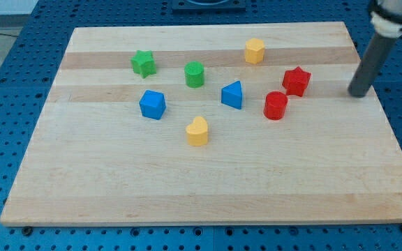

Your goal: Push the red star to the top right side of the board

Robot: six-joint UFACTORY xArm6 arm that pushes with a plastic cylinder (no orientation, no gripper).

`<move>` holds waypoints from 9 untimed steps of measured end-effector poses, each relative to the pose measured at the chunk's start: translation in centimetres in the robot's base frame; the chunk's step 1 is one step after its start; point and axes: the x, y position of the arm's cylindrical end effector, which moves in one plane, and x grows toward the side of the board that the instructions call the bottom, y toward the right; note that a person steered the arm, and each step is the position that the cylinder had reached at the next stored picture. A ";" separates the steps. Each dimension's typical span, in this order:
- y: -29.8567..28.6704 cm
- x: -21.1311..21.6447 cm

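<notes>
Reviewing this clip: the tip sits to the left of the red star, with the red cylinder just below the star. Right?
Not quite. The camera view shows my tip to the right of the red star, not the left. The red cylinder is just below the star, as stated.

Straight dark grey rod, round in section, matte, smooth sides, no markings or screws visible. Faint lighter sheen runs down one side. Upper end meets a pale whitish collar under a black rounded housing, cut off by the view's top right corner. My tip [359,93] is a plain blunt flat end, same dark colour as the rod. No cables show.
</notes>
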 end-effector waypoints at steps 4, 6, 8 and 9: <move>-9.7 0.9; -8.0 -1.2; -8.8 -6.1; -11.5 -7.1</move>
